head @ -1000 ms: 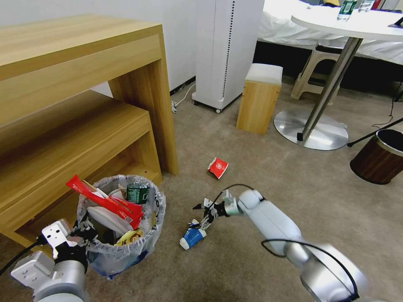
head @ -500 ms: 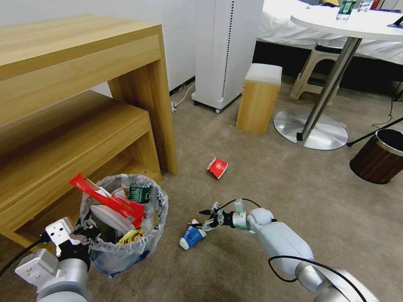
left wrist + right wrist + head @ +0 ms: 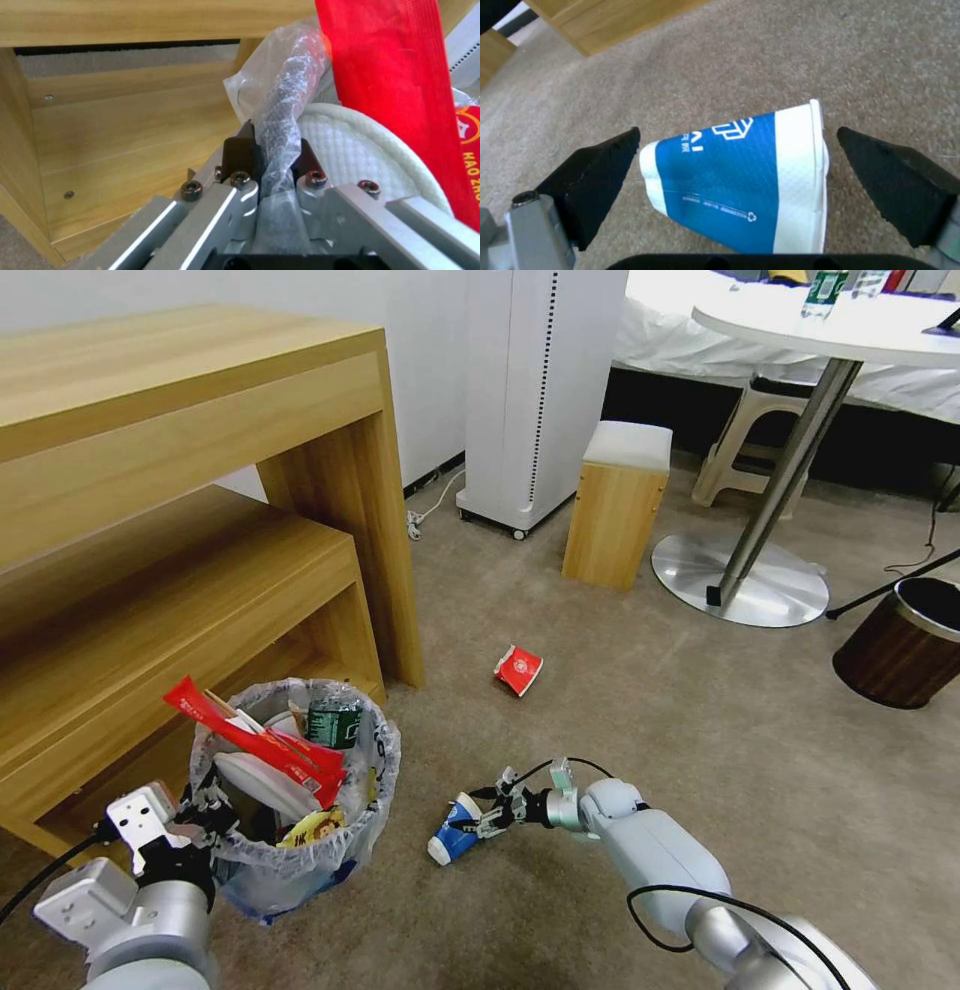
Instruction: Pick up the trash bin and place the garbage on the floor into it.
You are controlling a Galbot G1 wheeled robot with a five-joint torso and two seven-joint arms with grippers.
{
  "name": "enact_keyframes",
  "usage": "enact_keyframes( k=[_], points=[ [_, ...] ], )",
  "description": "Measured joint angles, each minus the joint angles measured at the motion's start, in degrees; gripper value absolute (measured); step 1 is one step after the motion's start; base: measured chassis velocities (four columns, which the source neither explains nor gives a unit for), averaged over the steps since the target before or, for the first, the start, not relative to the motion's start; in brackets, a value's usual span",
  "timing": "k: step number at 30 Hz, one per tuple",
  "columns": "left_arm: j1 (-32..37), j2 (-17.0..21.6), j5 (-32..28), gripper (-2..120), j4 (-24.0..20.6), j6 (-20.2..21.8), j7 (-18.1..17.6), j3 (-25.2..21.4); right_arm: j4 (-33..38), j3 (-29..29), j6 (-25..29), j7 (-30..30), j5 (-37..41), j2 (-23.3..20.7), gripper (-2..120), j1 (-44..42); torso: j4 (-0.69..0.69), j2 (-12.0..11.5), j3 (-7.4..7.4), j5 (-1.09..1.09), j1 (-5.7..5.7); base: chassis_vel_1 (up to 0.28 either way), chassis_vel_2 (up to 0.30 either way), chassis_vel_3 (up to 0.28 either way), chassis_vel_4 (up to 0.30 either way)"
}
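Blue cup (image 3: 740, 183) lies flattened on the carpet (image 3: 700, 740), my right gripper (image 3: 487, 811) straddling it, jaws apart. Red cup (image 3: 519, 669) farther off, also left to collect. Left gripper (image 3: 272, 157) clamped on the bin (image 3: 300, 870) rim; bin near full: slippers (image 3: 360, 150), red wrappers (image 3: 255, 740), bottle (image 3: 330, 725).

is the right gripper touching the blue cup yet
Apart. The right wrist view shows the right gripper open, carpet visible between each fingertip and the blue cup lying on the floor between them.
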Motion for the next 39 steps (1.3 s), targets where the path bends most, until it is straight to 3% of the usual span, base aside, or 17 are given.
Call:
enact_keyframes(
  k=[8, 12, 15, 19, 22, 26, 31, 35, 39],
  points=[
    [0.11, -0.05, 0.03, 2, 0.00, 0.00, 0.03, 0.09, -0.93, 0.92, 0.18, 0.27, -1.19, 0.28, 98, -0.46, 0.00, 0.00, 0.00, 0.00, 0.00, 0.000, 0.000, 0.000, 0.000],
    [0.25, -0.09, 0.14, 2, -0.02, 0.00, 0.05, 0.11, -1.03, 1.12, 0.21, 0.20, -1.72, 0.71, 88, -0.71, -0.01, 0.00, 0.00, 0.01, 0.00, 0.000, 0.000, 0.000, 0.000],
    [0.48, -0.09, 0.20, 2, -0.03, 0.00, 0.05, 0.06, -1.62, 1.29, 0.65, 0.06, -2.76, 1.67, 69, -0.83, 0.00, 0.00, 0.00, 0.00, 0.00, 0.000, 0.000, 0.000, 0.000],
    [0.59, -0.09, 0.21, 2, -0.04, 0.00, 0.05, -0.07, -2.21, 1.33, 0.99, -0.03, -3.28, 2.19, 60, -0.76, 0.00, 0.00, 0.00, 0.01, 0.00, 0.000, 0.000, 0.000, 0.000],
    [0.68, -0.16, 0.22, 2, -0.05, -0.03, 0.05, -0.16, -2.57, 1.32, 1.41, -0.16, -3.69, 2.37, 42, -0.60, 0.00, 0.00, 0.00, 0.00, 0.00, 0.000, 0.000, 0.000, 0.000],
    [0.68, -0.25, 0.30, 2, -0.06, -0.03, 0.05, -0.14, -2.56, 1.31, 1.75, -0.22, -3.79, 2.34, 32, -0.70, 0.00, 0.00, 0.00, 0.00, 0.00, 0.000, 0.000, 0.000, 0.000],
    [0.86, -0.44, 0.73, 2, -0.09, -0.05, 0.05, 0.22, -1.74, 1.33, 2.60, -0.30, -3.83, 1.88, 11, -1.49, 0.00, 0.00, 0.00, 0.01, 0.00, 0.000, 0.000, 0.000, 0.000],
    [1.15, -0.44, 0.86, 2, -0.10, -0.06, 0.05, 0.23, -0.54, 1.37, 3.22, -0.30, -3.30, 1.39, 0, -2.01, 0.00, 0.00, 0.00, 0.01, 0.00, 0.000, 0.000, 0.000, 0.000],
    [1.42, -0.36, 0.86, 2, -0.11, -0.05, 0.04, 0.04, 3.72, 0.60, 4.58, -0.34, -0.45, 0.16, 0, -3.10, 0.00, 0.00, 0.00, 0.01, 0.00, 0.000, 0.000, 0.000, 0.000]
  ],
)
